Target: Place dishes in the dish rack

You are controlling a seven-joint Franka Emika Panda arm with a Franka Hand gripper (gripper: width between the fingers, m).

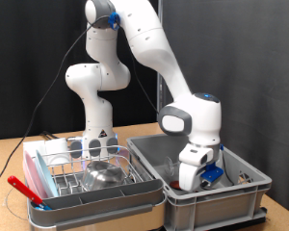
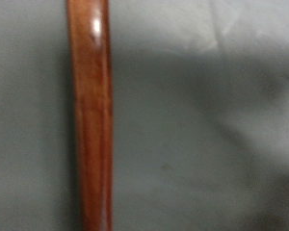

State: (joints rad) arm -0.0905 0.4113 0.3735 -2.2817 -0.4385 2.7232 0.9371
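The dish rack (image 1: 58, 173) stands at the exterior view's lower left, a wire grid on a grey tray with a grey front trough (image 1: 101, 206). A shiny steel bowl (image 1: 106, 174) lies in it, and a white cup stands behind the bowl. My gripper (image 1: 193, 179) reaches down into the grey crate (image 1: 222, 200) on the right; the crate wall hides its fingertips. The wrist view shows no fingers, only a long red-brown handle (image 2: 91, 115) lying close below on the crate's grey floor (image 2: 202, 125).
A red-handled utensil (image 1: 22, 187) leans on the rack's left front corner. An opening in the crate's right wall shows the table. A black curtain closes the back, and the arm's base (image 1: 94, 130) stands behind the rack.
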